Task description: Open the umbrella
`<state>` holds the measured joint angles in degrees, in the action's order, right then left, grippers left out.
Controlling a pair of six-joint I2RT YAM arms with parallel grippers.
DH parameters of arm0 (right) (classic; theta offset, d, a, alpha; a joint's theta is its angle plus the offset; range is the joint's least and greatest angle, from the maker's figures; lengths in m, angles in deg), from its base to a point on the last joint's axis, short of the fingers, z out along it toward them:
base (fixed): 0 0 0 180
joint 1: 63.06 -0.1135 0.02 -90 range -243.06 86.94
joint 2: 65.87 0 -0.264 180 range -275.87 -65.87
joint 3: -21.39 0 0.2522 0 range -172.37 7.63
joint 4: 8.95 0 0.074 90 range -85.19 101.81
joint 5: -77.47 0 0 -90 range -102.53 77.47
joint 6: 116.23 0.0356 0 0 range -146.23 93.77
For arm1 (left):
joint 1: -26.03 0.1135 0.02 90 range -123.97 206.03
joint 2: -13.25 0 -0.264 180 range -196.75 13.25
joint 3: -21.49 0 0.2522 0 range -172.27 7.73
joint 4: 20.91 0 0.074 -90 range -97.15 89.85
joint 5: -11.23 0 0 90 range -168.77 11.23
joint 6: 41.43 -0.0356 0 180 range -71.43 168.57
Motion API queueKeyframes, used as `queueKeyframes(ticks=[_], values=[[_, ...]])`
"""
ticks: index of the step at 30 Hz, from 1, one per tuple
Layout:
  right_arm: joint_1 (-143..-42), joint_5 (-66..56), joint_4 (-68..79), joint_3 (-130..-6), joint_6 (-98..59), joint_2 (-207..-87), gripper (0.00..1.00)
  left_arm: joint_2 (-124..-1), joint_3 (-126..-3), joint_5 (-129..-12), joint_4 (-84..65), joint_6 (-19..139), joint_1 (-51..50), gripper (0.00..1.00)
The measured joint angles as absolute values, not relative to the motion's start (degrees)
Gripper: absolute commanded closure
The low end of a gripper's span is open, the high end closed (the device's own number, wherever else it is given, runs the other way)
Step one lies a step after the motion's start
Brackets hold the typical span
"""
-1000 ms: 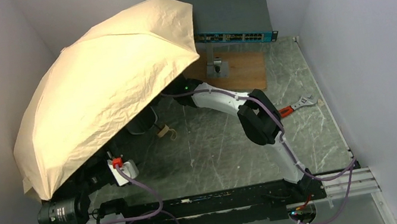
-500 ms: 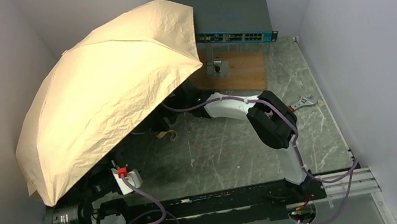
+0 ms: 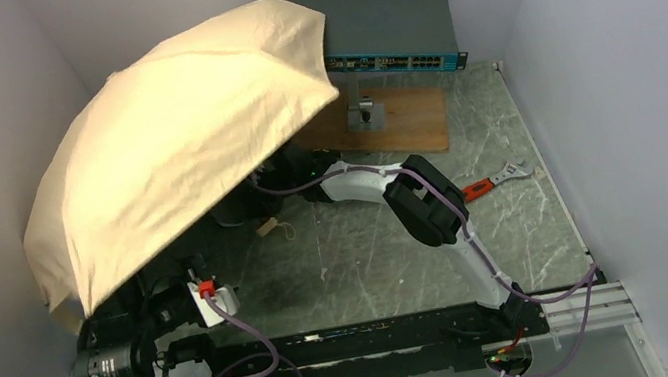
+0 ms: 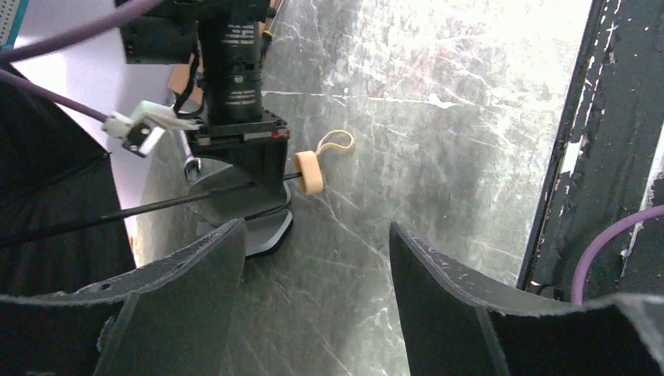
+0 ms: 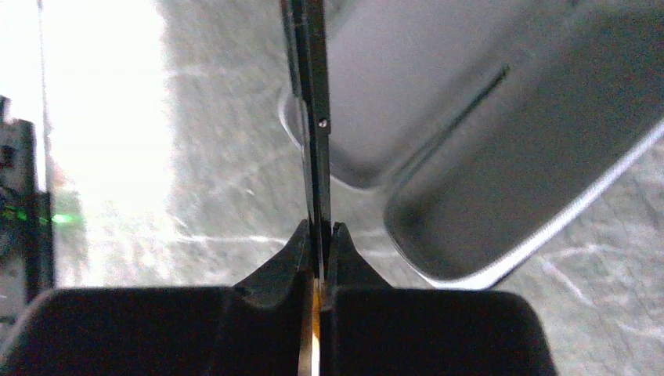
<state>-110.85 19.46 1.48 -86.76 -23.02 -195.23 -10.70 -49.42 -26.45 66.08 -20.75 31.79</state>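
Cream fabric of the umbrella (image 3: 171, 143) domes, tilted, over the table's (image 3: 371, 253) left side. Beneath it the right gripper (image 5: 319, 235) pinches the thin dark shaft (image 5: 313, 94), probably to steady it. Near-left, the left gripper (image 4: 317, 231) hangs spread, holding nothing. Grey-green marbled surface; pale walls (image 3: 612, 53) close on three sides.
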Motion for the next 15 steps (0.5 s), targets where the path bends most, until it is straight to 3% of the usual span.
queueKeyframes(ticks=[15], values=[[-104.77, 25.78, 8.10, -108.02, -11.20, -195.69, 1.00, -12.07, -49.94, -26.60, 63.37, -19.00, 31.79, 0.29]])
